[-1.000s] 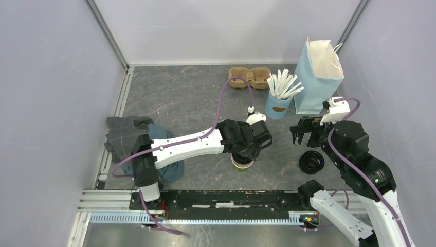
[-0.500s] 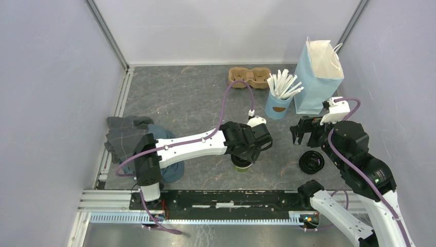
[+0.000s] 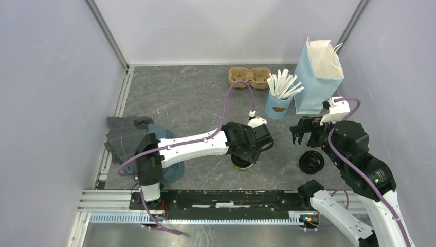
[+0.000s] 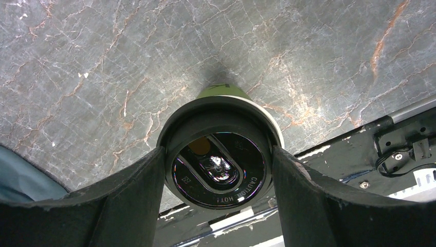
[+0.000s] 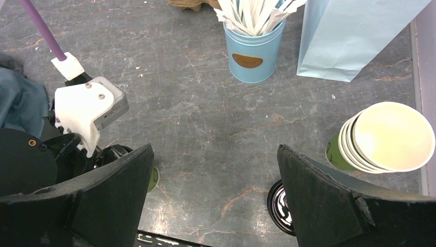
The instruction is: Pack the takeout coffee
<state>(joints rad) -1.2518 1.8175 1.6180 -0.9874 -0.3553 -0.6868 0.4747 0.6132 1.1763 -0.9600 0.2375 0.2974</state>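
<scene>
**A:** Where was the takeout coffee [image 3: 242,164]?

**B:** It stood upright on the table [image 3: 180,98] near the front edge, well apart from the blue bag [image 3: 319,77] at the back right.

**A:** Was it held?

**B:** No, only its lid. The left gripper [image 4: 218,153] was over it, fingers [image 4: 139,195] clamped on opposite sides of the black lid [image 4: 218,172]. I judged that suited pressing the lid onto the cup.

**A:** And the right gripper [image 5: 213,150]?

**B:** It was spread wide and grasping nothing, hovering between the coffee and the bag, perhaps waiting to steady the bag.
</scene>
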